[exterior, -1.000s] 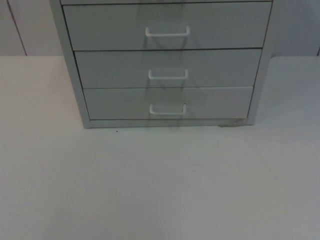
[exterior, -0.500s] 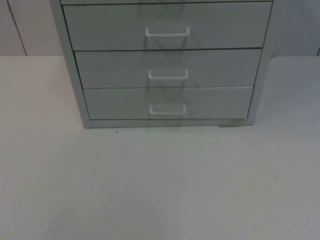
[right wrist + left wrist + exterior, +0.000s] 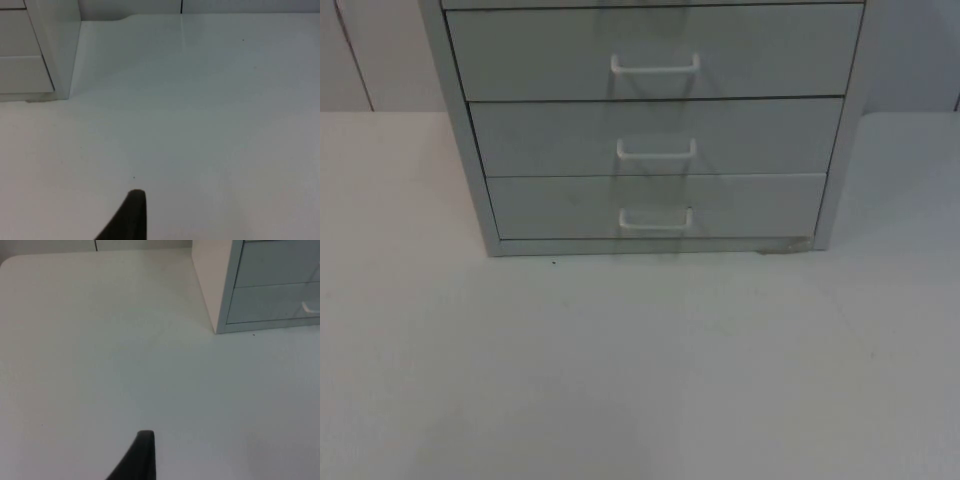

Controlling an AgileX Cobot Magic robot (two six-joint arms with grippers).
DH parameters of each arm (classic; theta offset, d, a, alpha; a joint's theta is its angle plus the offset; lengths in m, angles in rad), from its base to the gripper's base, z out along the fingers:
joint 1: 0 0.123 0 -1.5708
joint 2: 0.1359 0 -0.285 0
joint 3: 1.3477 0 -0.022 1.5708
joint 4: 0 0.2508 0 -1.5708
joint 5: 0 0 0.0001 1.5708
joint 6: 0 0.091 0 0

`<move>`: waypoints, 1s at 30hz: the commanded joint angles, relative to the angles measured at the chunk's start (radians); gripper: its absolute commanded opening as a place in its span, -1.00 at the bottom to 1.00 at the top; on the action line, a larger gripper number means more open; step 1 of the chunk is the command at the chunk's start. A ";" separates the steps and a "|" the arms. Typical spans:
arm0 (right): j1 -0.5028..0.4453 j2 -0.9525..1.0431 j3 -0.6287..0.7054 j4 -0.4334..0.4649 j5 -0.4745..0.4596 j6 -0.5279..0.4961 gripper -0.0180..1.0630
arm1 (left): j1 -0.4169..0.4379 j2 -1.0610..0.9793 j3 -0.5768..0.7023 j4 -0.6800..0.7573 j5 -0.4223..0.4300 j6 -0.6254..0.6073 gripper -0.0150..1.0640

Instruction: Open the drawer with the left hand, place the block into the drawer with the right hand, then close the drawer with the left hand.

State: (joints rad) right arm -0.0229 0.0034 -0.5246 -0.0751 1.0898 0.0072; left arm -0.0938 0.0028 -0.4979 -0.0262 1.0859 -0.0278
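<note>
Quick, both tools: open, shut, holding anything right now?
Left tool: over bare table, left of the drawer cabinet; open or shut cannot be told, nothing seen held.
Right tool: over bare table, right of the cabinet; cannot be told, nothing seen held.

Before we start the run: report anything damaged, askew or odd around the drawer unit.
All three drawers sit shut and square. The one oddity is a scuffed, chipped-looking spot at the bottom right corner of the drawer unit, where it meets the table.

Matt grey painted-metal cabinet with glossy white handles on smooth white table.
</note>
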 commanded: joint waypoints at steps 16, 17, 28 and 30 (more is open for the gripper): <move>-0.002 -0.003 0.009 0.001 -0.012 0.003 0.98 | 0.003 -0.003 0.005 -0.011 -0.013 0.002 0.97; -0.002 -0.003 0.009 0.001 -0.012 0.003 0.98 | 0.003 -0.003 0.005 -0.011 -0.013 0.002 0.97; 0.008 -0.003 0.009 0.001 -0.012 0.004 0.98 | 0.003 -0.003 0.005 -0.011 -0.013 0.002 0.97; 0.025 -0.003 0.009 0.003 -0.012 0.004 0.98 | 0.003 -0.003 0.005 -0.011 -0.013 0.002 0.97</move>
State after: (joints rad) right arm -0.0108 0.0034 -0.5246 -0.0751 1.0898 0.0072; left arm -0.0938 0.0028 -0.4979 -0.0262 1.0859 -0.0258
